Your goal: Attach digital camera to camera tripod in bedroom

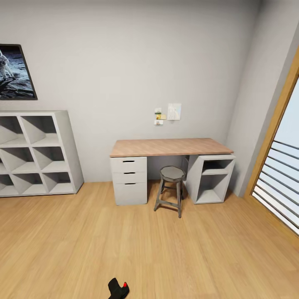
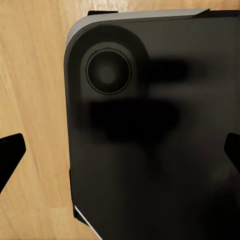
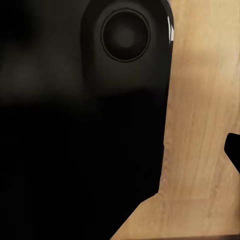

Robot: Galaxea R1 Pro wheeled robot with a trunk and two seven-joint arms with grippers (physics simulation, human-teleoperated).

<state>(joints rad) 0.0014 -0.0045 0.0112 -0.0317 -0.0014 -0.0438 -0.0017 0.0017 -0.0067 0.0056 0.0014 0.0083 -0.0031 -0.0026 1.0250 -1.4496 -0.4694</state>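
Room: grey cube shelves [image 1: 35, 151], wooden-topped desk [image 1: 170, 147] and stool [image 1: 171, 173]; judged not the bedroom.
Head view: digital camera [image 1: 118, 288] low at centre; what carries it I cannot tell.
Left wrist: fingertips [image 2: 11, 150] wide apart over the robot's dark base [image 2: 160, 140], holding nothing.
Right wrist: one fingertip [image 3: 233, 149]; spread unclear.
Next: tripod elsewhere, so turn away.

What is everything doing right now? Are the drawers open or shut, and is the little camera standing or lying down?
Camera: lying on the wood floor, red button showing, nothing holding it.
Drawers: all three shut.
Stool: upright, partly tucked under the desk.
Desk: top bare.
Cube shelf: cubbies open-fronted and empty.
Side cabinet: open-fronted, empty.
Picture: hanging on the wall.
Notes: stuck to the wall above the desk.
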